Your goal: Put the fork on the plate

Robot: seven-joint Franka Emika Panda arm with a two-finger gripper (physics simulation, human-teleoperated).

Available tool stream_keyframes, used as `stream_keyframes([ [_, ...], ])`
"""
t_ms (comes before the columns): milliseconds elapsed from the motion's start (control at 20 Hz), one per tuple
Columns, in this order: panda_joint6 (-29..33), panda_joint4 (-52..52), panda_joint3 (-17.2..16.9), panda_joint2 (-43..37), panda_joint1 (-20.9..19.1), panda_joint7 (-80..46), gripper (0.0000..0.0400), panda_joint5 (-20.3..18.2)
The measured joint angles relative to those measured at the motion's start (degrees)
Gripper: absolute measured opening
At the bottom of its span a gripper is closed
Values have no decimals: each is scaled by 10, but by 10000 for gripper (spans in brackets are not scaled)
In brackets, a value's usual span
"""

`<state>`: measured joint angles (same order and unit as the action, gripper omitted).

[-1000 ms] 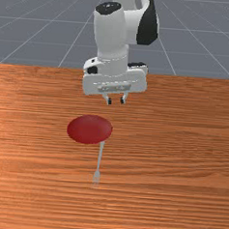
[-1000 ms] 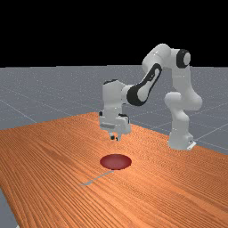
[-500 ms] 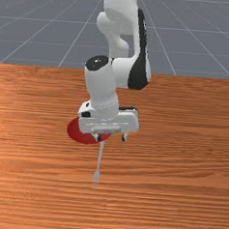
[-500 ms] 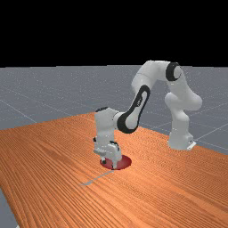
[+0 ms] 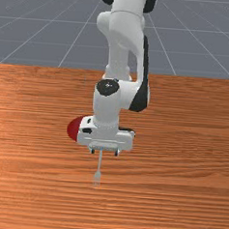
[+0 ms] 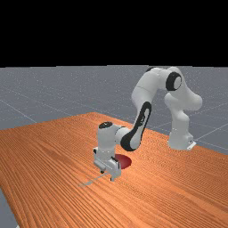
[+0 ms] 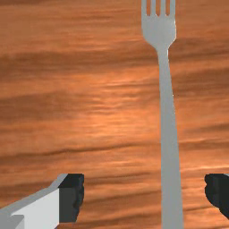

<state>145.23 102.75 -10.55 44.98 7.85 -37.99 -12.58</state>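
Front view: the tabletop (image 5: pixel 178 198) of streaky orange-brown wood is spreading across the frame's lower part. Near centre, the white, blocky hand (image 5: pixel 104 152) is holding its fingers apart, partly hiding a rounded red plate (image 5: pixel 73 129). Below centre, a flat grey four-tined fork (image 5: pixel 98 174) is lying on the wood, its handle passing between the fingers.

The fork (image 7: pixel 170 134) looks like metal, smooth and rather matt. The plate (image 5: pixel 73 129) has a smooth surface; its material I cannot tell. The table (image 5: pixel 179 189) looks like wood with streaky grain, softly shiny. The arm (image 5: pixel 106 108) seems smooth, like hard plastic.
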Motion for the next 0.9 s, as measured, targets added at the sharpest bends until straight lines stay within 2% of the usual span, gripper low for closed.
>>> stream_keyframes([
  [100,2,-4,-16,5,18,-15,394,14],
  [150,1,-4,-21,5,26,-20,377,18],
  [300,5,-7,-30,8,36,-30,371,20],
  [400,7,-7,-33,9,46,-32,292,24],
  [500,9,-7,-35,9,52,-33,242,26],
  [600,11,-6,-38,10,55,-34,243,26],
  [700,15,-2,-42,8,57,-34,271,27],
  [800,14,3,-48,4,56,-37,117,28],
  [850,15,15,-51,-5,57,-37,71,30],
  [900,17,31,-52,-15,59,-36,43,31],
])
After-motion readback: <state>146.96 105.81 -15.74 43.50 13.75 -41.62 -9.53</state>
